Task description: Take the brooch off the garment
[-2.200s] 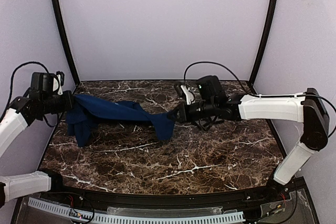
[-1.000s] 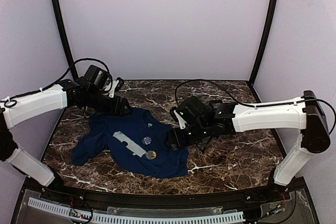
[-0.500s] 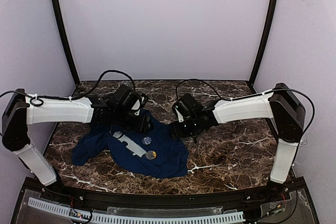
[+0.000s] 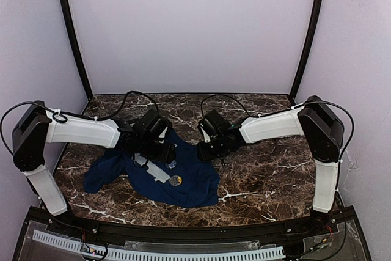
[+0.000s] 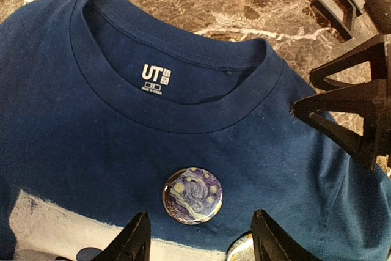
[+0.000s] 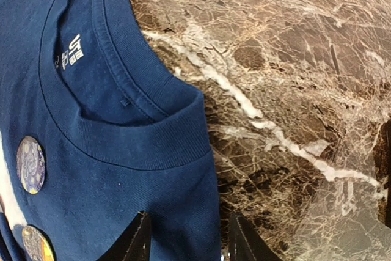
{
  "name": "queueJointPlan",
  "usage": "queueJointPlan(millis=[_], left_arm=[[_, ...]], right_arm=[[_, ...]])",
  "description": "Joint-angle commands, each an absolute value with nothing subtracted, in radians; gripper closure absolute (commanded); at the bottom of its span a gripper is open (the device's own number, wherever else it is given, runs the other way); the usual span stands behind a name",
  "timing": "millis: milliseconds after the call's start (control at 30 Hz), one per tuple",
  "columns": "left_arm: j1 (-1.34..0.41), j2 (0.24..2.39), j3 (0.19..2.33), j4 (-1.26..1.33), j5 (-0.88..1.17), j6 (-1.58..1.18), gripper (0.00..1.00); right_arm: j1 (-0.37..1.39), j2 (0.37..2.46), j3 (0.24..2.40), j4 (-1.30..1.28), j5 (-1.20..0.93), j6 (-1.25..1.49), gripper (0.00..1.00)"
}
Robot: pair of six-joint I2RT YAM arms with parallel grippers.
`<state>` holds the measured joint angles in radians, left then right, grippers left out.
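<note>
The garment [image 4: 190,189], a navy T-shirt, lies spread on the marble table with its collar toward the back. The brooch [image 4: 171,164] is a small round bluish badge pinned below the collar. In the left wrist view the brooch [image 5: 192,195] shows a swirled blue and yellow picture just ahead of my left gripper [image 5: 201,244], which is open and low over the cloth. My right gripper [image 6: 186,241] is open too, its fingers astride the shirt's shoulder edge [image 6: 183,169] beside the collar. The brooch [image 6: 30,164] lies off to its left.
A second round badge [image 4: 176,180], yellowish, sits just below the brooch, by the pale print [image 4: 153,170]. Its rim [image 5: 242,249] shows near my left gripper's right finger. Brown marble table [image 4: 275,169] stretches right of the shirt. Pale walls close in the back and sides.
The shirt, earlier stretched in the air between both grippers, now lies flat. Both arms have drawn in over its collar, and both sets of jaws have opened.
</note>
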<state>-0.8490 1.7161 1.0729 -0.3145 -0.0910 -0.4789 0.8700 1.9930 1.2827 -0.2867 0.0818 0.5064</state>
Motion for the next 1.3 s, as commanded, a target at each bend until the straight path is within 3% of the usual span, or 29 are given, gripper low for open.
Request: queueJointPlan(millis=[0,167,467,700,933,1267], left_arm=[[-0.863,1.746,1.092,-0.312,-0.113,-0.485,0.43],[-0.872,1.781,1.108,-0.317,-0.117,-0.485,0.47],[-0.909,1.834,1.146,-0.360,-0.159,-0.469,0.47],[-0.928,1.875,1.180,-0.401,-0.217,-0.455,0.48],[-0.933,1.917,1.210,-0.422,-0.224,-0.422,0.54],[-0.976,1.966,1.283,-0.546,-0.396,-0.345,0.54]], right_arm=[[0.864,2.007,1.295,-0.258,0.080,0.502,0.60],[0.864,2.002,1.284,-0.253,0.073,0.505,0.80],[0.864,1.963,1.227,-0.231,0.046,0.526,1.00],[0.864,1.925,1.181,-0.205,0.033,0.544,1.00],[0.864,1.914,1.168,-0.200,0.028,0.544,1.00],[0.864,1.901,1.159,-0.192,0.021,0.546,1.00]])
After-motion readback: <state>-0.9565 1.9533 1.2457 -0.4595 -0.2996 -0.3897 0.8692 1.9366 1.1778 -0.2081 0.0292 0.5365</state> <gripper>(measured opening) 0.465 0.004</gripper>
